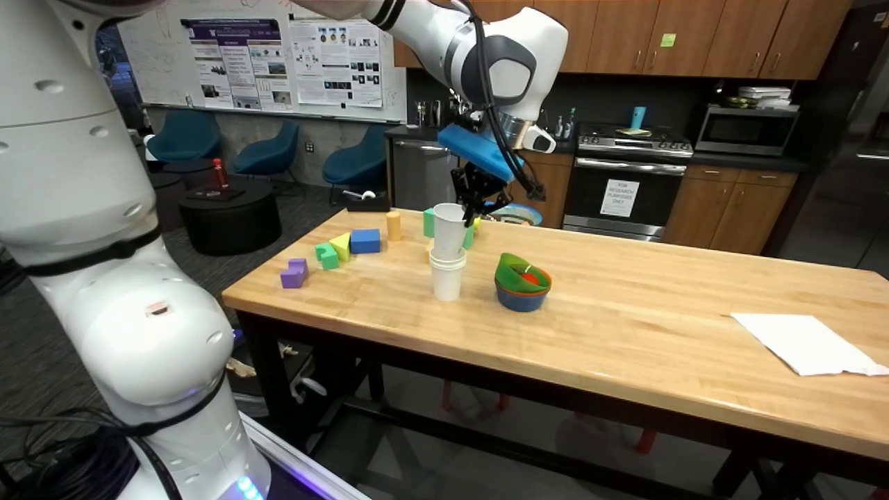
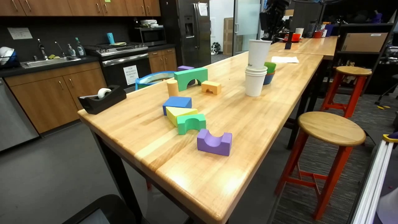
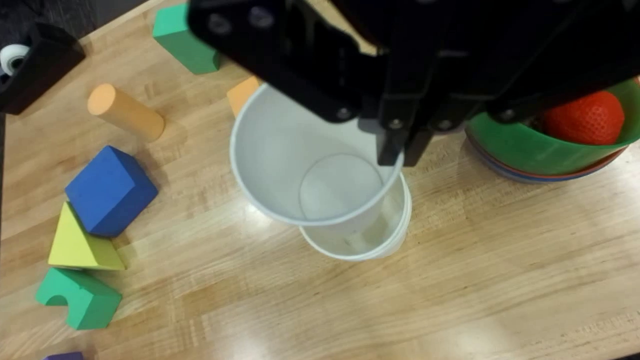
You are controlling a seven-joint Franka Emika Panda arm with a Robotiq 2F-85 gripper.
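The claw (image 3: 403,156) is pinched tight on the rim of a white cup (image 3: 305,165), one finger (image 3: 387,149) inside the wall, the other outside. The cup tilts slightly, its base at the mouth of a cup stack (image 2: 255,84) on the table (image 1: 625,305); how deep it sits I can't tell. Bowls (image 1: 521,301) with a red berry (image 3: 586,119) stand just beside the stack, blocks (image 3: 102,192) on its other side.

in an exterior view, a sign (image 1: 619,198) on the oven (image 1: 654,196) at two o'clock reads "for research purposes only"; the posters (image 1: 337,64) at eleven o'clock are illegible.
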